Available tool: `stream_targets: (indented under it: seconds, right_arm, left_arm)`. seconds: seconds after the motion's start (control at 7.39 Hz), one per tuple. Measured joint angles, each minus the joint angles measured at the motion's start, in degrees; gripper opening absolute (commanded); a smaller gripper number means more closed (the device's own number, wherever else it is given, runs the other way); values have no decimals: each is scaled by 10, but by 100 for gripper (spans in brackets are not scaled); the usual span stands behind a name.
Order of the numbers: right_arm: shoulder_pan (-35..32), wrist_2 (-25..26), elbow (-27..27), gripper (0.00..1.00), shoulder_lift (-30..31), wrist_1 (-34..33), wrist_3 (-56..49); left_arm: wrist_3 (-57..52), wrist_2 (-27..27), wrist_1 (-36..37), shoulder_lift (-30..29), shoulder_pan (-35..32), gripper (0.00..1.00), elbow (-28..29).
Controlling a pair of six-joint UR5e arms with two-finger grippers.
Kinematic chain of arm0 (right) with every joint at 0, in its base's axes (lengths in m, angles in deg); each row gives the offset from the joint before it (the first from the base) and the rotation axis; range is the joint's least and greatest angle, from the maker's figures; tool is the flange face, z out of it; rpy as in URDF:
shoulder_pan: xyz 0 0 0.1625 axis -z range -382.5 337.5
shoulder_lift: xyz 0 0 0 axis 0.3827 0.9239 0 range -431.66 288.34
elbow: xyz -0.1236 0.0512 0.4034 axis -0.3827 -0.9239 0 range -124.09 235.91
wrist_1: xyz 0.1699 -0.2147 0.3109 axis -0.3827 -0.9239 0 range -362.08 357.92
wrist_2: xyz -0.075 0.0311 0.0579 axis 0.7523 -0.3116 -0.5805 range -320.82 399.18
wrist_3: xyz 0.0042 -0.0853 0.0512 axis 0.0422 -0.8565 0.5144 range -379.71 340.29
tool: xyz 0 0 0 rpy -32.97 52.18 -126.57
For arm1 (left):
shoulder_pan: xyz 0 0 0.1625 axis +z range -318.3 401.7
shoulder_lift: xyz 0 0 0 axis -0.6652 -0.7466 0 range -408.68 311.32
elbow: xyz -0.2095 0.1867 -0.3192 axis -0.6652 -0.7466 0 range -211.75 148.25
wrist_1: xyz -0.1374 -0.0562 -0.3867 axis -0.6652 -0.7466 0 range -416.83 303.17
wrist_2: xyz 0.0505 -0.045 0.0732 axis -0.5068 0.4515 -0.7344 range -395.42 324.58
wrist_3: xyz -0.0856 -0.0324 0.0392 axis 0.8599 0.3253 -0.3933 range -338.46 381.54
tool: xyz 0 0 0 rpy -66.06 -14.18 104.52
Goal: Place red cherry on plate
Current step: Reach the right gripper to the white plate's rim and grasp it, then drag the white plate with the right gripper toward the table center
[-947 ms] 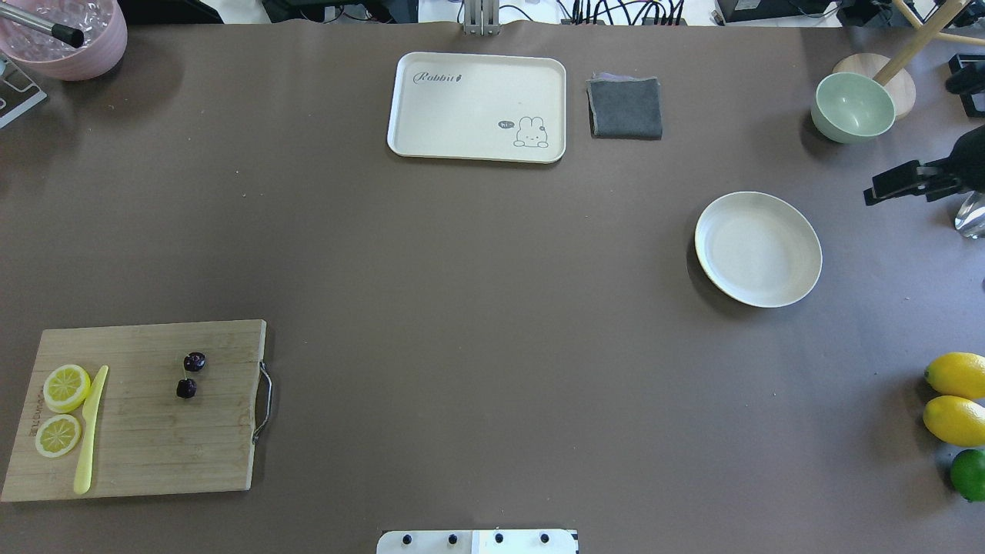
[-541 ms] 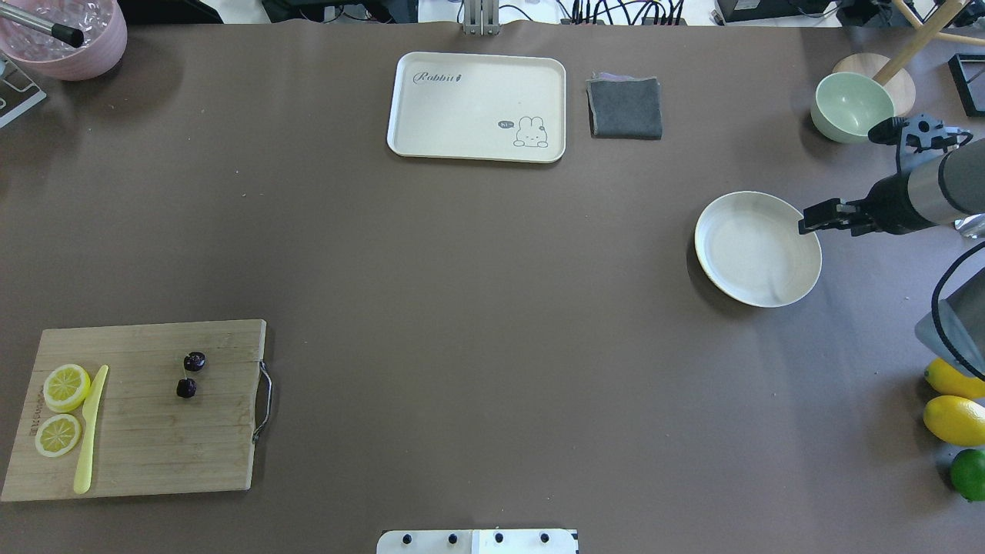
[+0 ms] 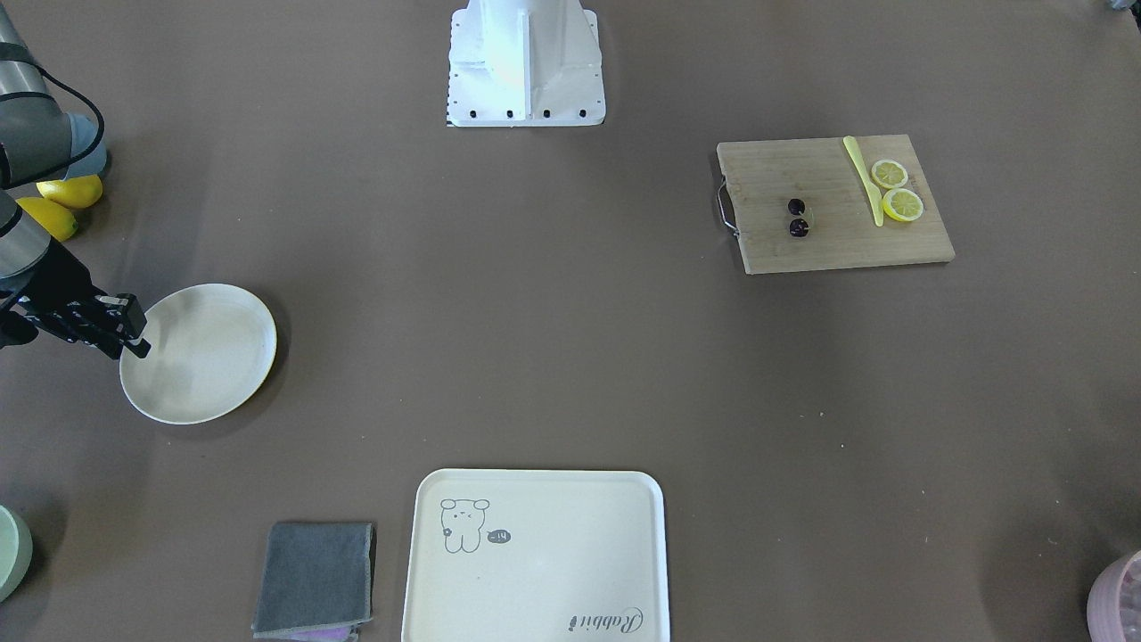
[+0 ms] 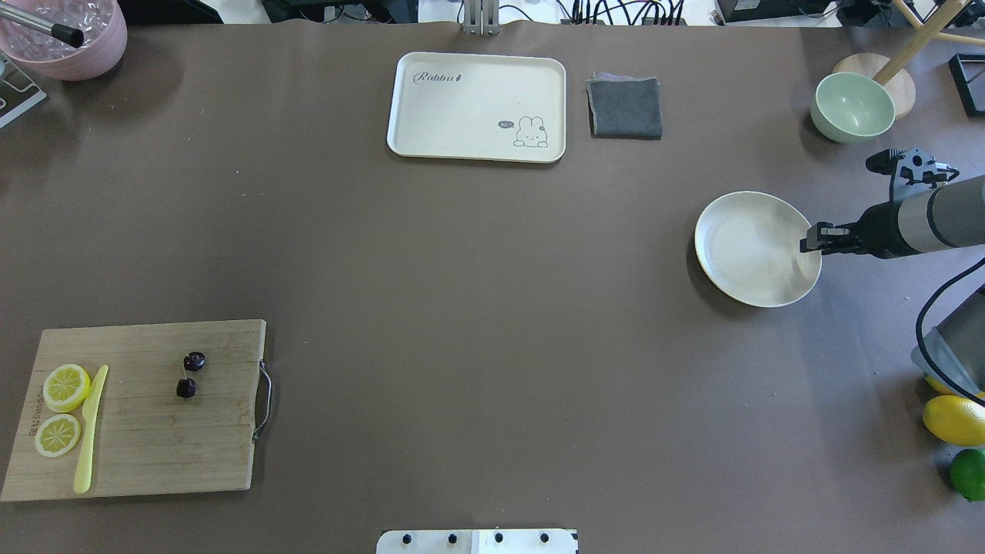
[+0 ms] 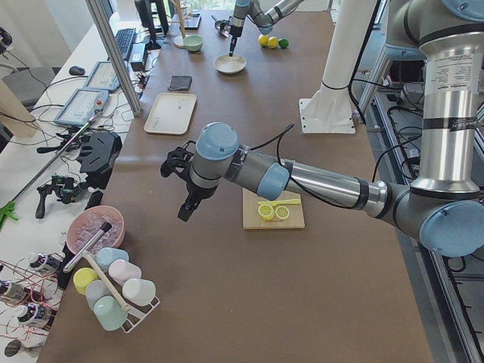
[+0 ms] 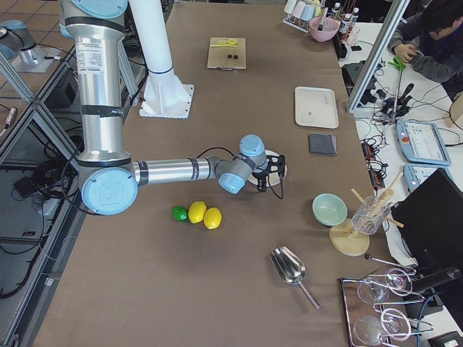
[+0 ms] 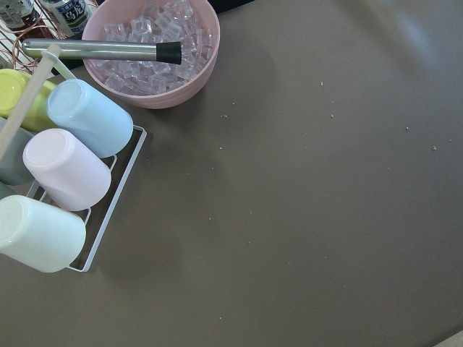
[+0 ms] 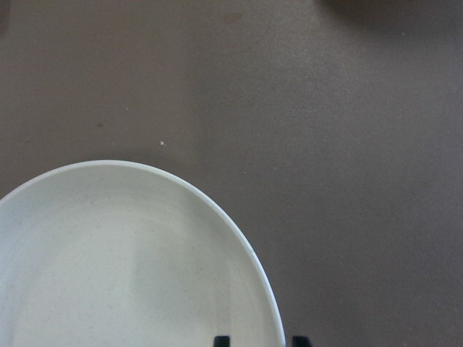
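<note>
The red cherry [image 4: 190, 375], a pair of tiny dark cherries, lies on the wooden cutting board [image 4: 154, 446] at the near left; it also shows in the front view [image 3: 798, 218]. The round cream plate [image 4: 750, 246] sits at the far right, bare. My right gripper [image 4: 808, 239] hovers at the plate's right rim. In the right wrist view its fingertips [image 8: 221, 340] stand apart on either side of the plate rim [image 8: 239, 238], open and holding nothing. My left gripper [image 5: 184, 212] shows only in the left side view, above the table near the ice bowl; it holds nothing, but I cannot tell whether it is open or closed.
Two lemon slices [image 4: 65, 387] and a yellow knife [image 4: 90, 431] share the board. A cream tray [image 4: 477, 100], grey cloth [image 4: 625, 108] and green bowl [image 4: 853, 106] line the far side. Lemons [image 4: 954, 419] and a lime [image 4: 968, 473] lie near right. Pink ice bowl [image 7: 152, 58] and cup rack [image 7: 58, 188] stand far left.
My right arm swung in from the right edge to the plate's right rim, then shifted a little toward the near side. The cherries and plate stayed put.
</note>
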Motion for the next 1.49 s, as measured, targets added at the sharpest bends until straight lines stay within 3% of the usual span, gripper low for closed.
stream_targets:
  seconds: [0.14, 0.27, 0.81, 1.08, 1.22, 1.49]
  right_arm:
    - [1, 0, -1, 22, 4, 2, 1]
    - [2, -1, -1, 0, 8, 4, 1]
    - [4, -4, 22, 0, 4, 3, 18]
    - [23, -3, 68, 0, -16, 0, 106]
    - [54, 12, 87, 0, -41, -3, 169]
    - [152, 110, 102, 0, -116, -44, 267]
  left_arm:
    - [0, 0, 0, 0, 0, 98, 0]
    - [1, 0, 0, -1, 0, 98, 1]
    - [8, 0, 0, -1, 0, 98, 0]
    - [23, 1, 0, -2, 0, 98, -1]
    - [26, 1, 0, -3, 1, 98, 0]
    - [41, 4, 0, -6, 2, 98, 0]
